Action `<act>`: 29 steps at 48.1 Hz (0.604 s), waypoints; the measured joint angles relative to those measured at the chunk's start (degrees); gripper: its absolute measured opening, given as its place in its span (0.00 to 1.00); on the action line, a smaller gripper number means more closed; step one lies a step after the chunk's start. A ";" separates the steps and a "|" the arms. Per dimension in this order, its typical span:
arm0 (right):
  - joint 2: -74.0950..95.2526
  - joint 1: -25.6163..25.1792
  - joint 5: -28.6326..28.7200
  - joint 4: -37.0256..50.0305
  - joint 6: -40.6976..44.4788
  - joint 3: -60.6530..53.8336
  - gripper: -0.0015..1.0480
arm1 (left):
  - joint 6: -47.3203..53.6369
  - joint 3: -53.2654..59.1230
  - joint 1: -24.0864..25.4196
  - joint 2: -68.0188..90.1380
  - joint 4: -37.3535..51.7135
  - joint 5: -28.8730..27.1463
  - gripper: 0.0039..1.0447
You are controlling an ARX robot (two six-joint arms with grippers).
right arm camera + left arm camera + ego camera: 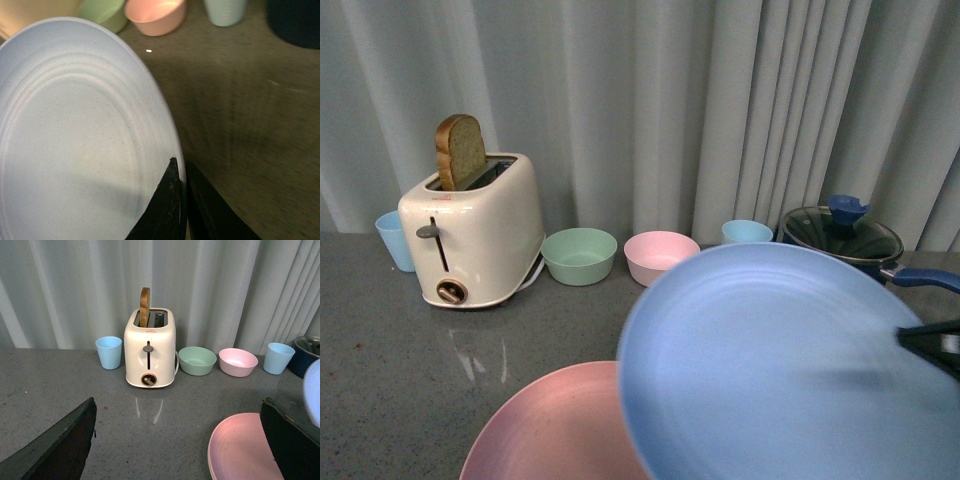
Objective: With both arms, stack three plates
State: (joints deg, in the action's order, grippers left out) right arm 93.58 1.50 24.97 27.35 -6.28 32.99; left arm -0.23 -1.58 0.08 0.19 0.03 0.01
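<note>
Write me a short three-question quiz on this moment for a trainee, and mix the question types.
1. True or false: the left gripper is holding a plate.
2. Where does the right gripper grip the blue plate? A) at its rim B) at its centre C) nowhere, the plate lies flat on the table
3. What sticks up out of the toaster?

Key:
1. False. The left gripper is open and empty.
2. A
3. A slice of bread

light soft, even | counter (380, 350) glossy — faint reflections | right wrist view blurred
</note>
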 joint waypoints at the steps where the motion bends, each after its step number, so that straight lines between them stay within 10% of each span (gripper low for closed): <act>1: 0.94 1.62 -0.39 0.96 -0.61 0.50 0.03 | 0.00 0.00 0.00 0.00 0.00 0.00 0.94; 10: 10.51 12.35 -3.69 3.08 -6.08 6.86 0.03 | 0.00 -0.02 0.00 0.00 0.00 0.00 0.94; 29: 17.22 16.02 -5.16 -0.13 -7.50 12.55 0.03 | 0.00 -0.02 0.02 0.00 0.00 -0.02 0.94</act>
State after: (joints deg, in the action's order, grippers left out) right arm 110.80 17.52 19.81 27.22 -13.78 45.54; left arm -0.23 -1.61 0.10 0.19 0.03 -0.01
